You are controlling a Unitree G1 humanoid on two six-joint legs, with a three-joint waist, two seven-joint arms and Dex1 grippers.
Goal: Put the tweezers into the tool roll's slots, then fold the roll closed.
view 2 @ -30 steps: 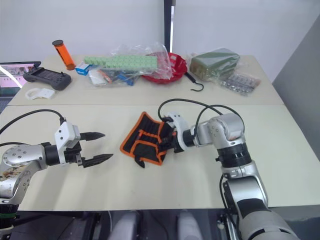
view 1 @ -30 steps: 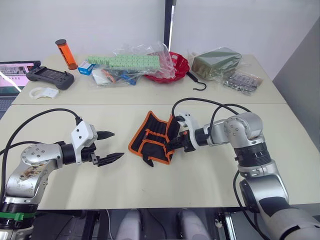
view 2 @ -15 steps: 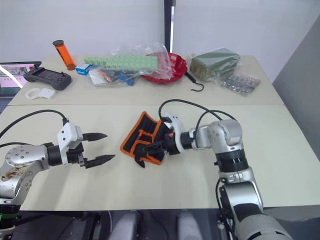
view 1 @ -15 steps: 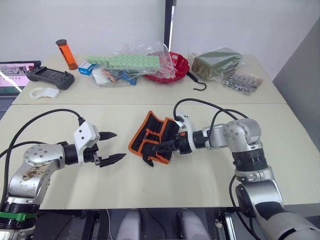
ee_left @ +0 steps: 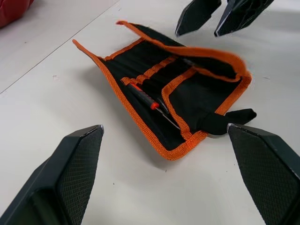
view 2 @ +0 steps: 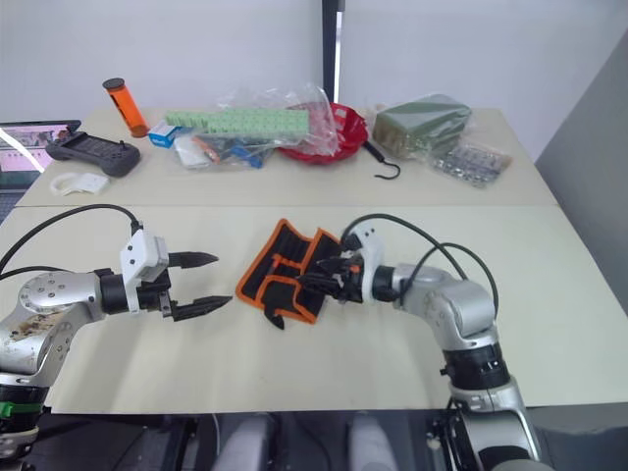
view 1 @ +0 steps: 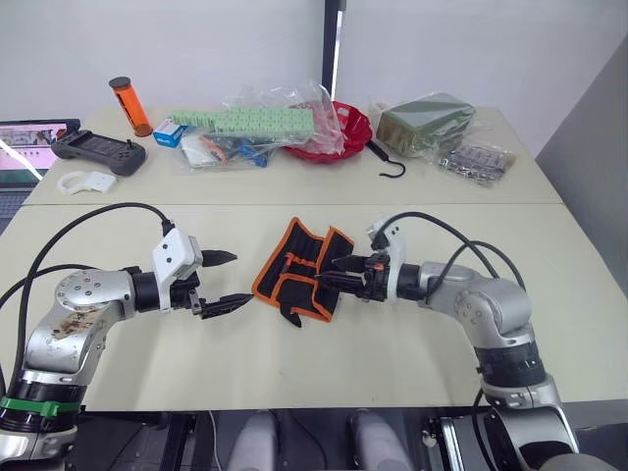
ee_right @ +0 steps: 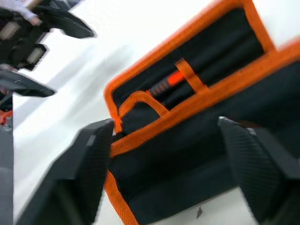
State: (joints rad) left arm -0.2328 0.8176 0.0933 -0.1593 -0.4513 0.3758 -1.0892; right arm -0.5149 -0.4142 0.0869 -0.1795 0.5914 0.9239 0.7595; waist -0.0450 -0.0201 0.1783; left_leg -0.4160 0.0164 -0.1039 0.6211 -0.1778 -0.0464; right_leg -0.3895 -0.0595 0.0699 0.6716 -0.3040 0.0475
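I'm hovering my right gripper (view 1: 341,274), fingers apart, over the half-folded tool roll (view 1: 299,267); my left gripper (view 1: 224,282) is waiting nearby, fingers spread.

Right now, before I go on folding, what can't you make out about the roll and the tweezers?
- How many tweezers sit in the slots: left wrist view, the folded flap of the roll covers most of the row.
- Whether the right gripper touches the roll: head views, too small, black on black.
- Slot detail in the right wrist view: blurred.
- The left gripper is open, short of the roll.
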